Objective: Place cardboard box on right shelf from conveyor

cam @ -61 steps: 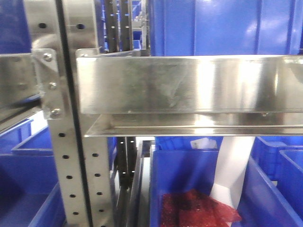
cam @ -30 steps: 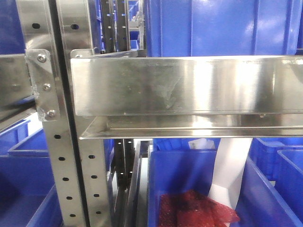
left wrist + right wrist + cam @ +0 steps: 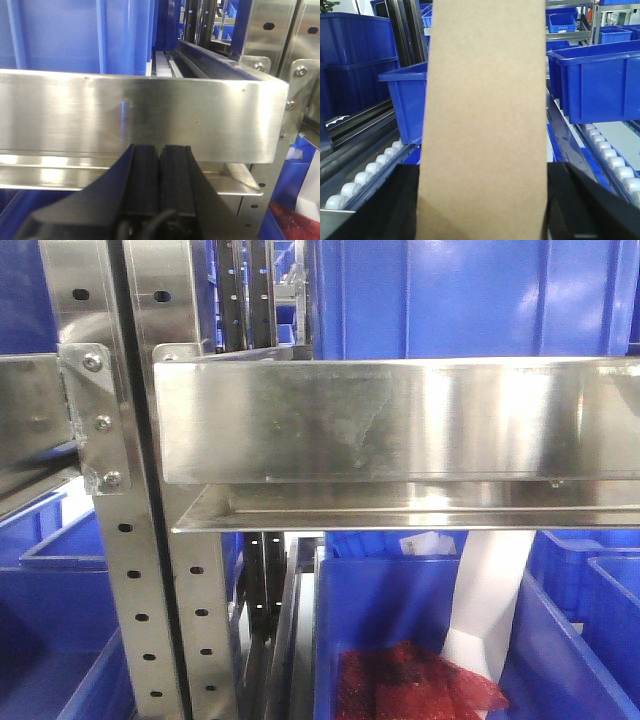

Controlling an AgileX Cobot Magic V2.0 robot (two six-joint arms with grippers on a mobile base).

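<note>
The cardboard box (image 3: 482, 115) is a plain tan face that fills the middle of the right wrist view. My right gripper (image 3: 482, 200) is shut on it, with a black finger (image 3: 390, 205) against each side. The right shelf (image 3: 400, 420) shows its broad scuffed steel lip across the front view, and no box or gripper appears there. My left gripper (image 3: 160, 170) is shut with nothing in it, its black pads pressed together just below another steel shelf lip (image 3: 135, 117). The conveyor is partly in view.
Perforated steel uprights (image 3: 130, 540) stand left of the right shelf. Blue bins (image 3: 470, 295) sit on and under it; one holds a red mesh bundle (image 3: 420, 680) beside a white shape (image 3: 490, 590). Around the box are roller tracks (image 3: 365, 175) and a blue bin (image 3: 600, 80).
The front view has swayed slightly: the shelf and uprights slid left in the picture, then back a little to the right. Nothing else has visibly changed.
</note>
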